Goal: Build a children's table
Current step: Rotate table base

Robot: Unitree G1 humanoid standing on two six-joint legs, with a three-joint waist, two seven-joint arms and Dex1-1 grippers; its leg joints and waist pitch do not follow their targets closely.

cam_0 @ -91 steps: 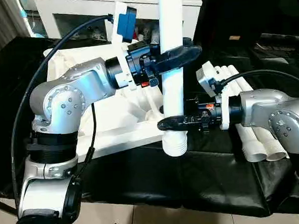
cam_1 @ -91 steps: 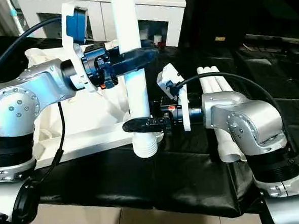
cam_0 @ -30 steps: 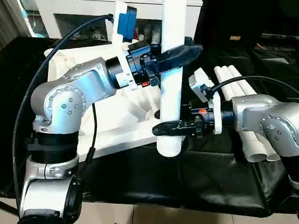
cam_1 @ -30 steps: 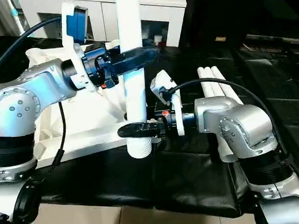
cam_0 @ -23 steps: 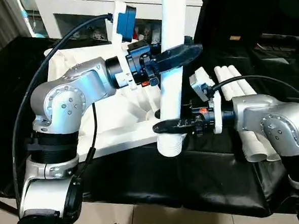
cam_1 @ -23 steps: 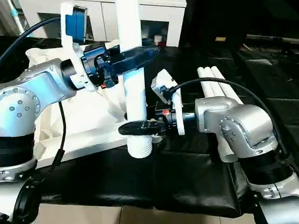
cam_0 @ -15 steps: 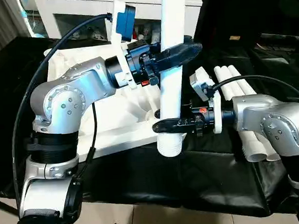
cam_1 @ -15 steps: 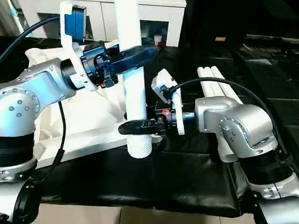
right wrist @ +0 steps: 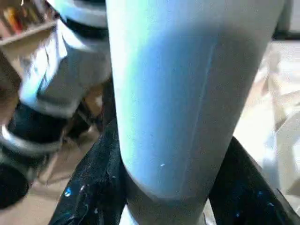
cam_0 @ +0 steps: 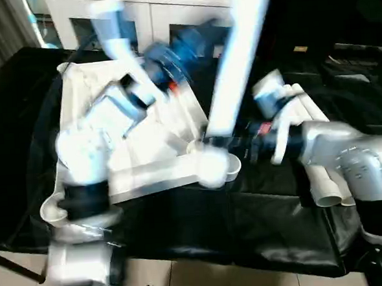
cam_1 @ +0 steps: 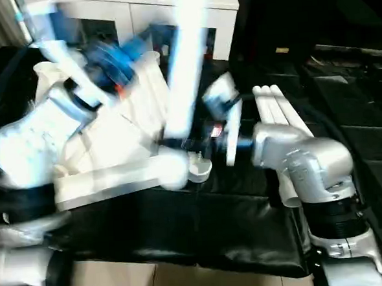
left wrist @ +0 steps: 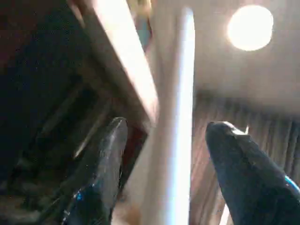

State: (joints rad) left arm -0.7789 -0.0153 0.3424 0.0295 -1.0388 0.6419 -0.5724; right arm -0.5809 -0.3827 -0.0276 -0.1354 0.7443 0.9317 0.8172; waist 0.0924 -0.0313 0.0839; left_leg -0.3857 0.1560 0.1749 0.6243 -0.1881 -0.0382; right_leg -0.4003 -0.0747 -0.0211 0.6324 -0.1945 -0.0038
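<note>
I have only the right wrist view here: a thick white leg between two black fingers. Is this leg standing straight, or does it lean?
Observer: In the head view the leg leans, with its top tipped toward the robot's right.
Operator: Where is its lower end?
Observer: In the air, just below the right gripper. It is not seated.
Operator: Are other legs waiting?
Observer: Yes, three spare legs lie side by side on the black cloth, beside the right arm.
</note>
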